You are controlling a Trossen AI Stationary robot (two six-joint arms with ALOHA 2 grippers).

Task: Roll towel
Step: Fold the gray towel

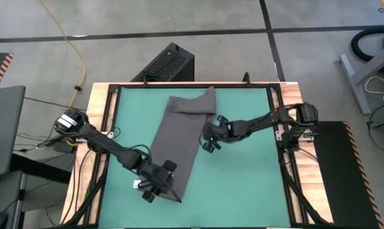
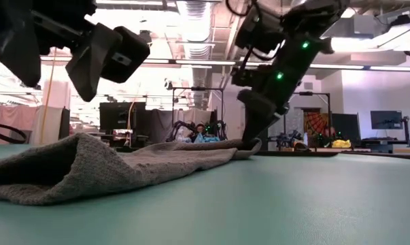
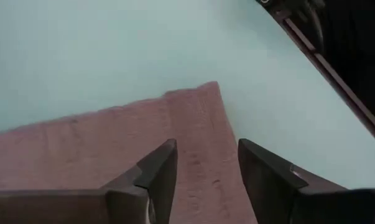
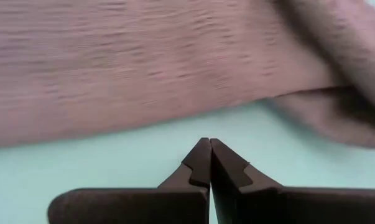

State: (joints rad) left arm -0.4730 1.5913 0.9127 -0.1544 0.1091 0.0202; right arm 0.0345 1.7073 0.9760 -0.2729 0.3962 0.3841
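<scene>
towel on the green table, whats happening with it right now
The towel lies flat as a long folded strip on the green table, not rolled yet. The left gripper hovers open over its near corner, holding nothing. The right gripper is shut beside the strip's long edge, off the cloth.

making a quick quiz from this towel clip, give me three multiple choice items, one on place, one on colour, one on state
1. Where is the left tool?
A. over the towel's near end
B. off the table
C. at the far rail

2. What colour is the table mat?
A. red
B. green
C. white

3. How is the right tool?
A. wide open
B. clamped on cloth
C. shut, empty

Answers:
1 A, the high view shows it over the towel at its near corner.
2 B, green all round the cloth.
3 C, its fingers meet over bare mat beside the towel.
</scene>
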